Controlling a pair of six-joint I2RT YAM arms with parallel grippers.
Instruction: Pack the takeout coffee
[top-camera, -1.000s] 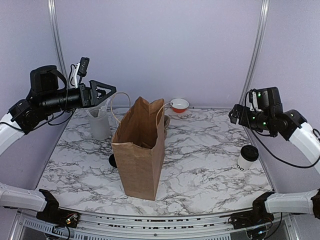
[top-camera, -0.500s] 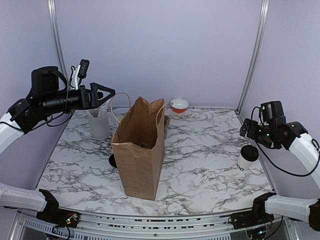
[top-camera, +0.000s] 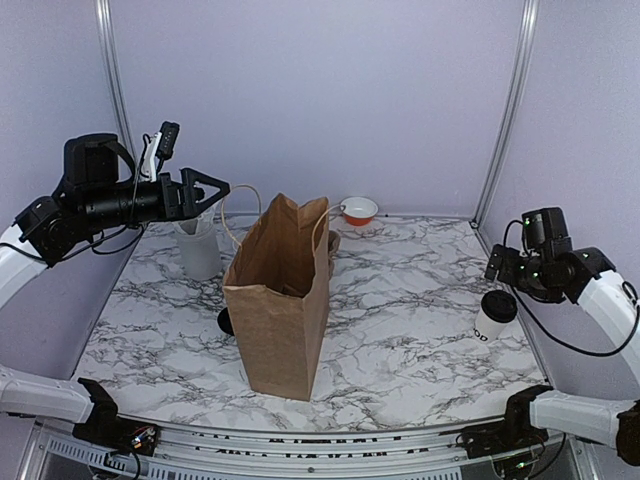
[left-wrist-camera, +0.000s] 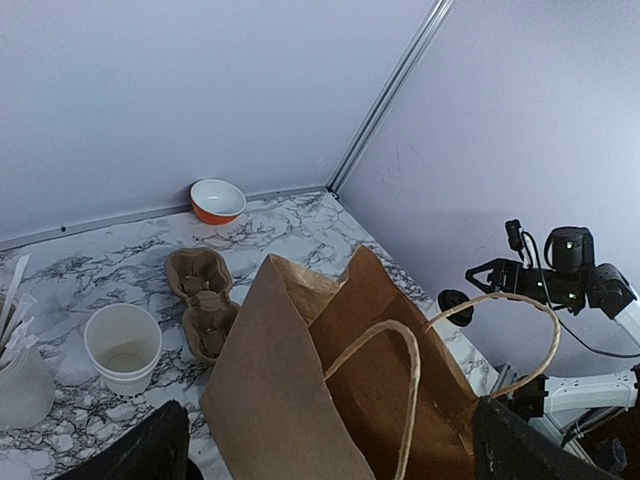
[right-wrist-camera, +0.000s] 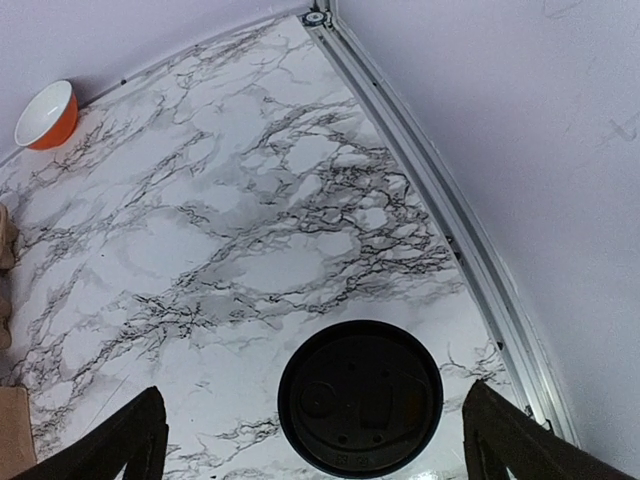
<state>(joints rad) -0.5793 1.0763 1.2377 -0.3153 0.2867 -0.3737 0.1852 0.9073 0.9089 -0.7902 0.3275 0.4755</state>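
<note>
Nearest the arm bases, a tall brown paper bag with twine handles (top-camera: 280, 300) stands upright and open-mouthed on the white marble-patterned table (top-camera: 400, 340). To its right, close to the table's right edge, stands the takeout coffee, a small white paper cup with dark lettering and a black plastic lid (top-camera: 493, 316). The right gripper (right-wrist-camera: 312, 400) hangs over it with its fingers (right-wrist-camera: 130, 440) spread wide. From the wrist, the round lid lies between them, a little nearer the right finger and touching neither.

The left gripper (top-camera: 222, 188) is raised over the table's left side, fingers also spread wide and holding nothing.

Behind the bag are an open white paper cup (left-wrist-camera: 122, 348), a brown moulded-pulp cup carrier (left-wrist-camera: 200, 300) and a pale tumbler holding white cutlery (top-camera: 198, 248). Against the back wall sits an orange bowl with a white inside (top-camera: 359, 211).
</note>
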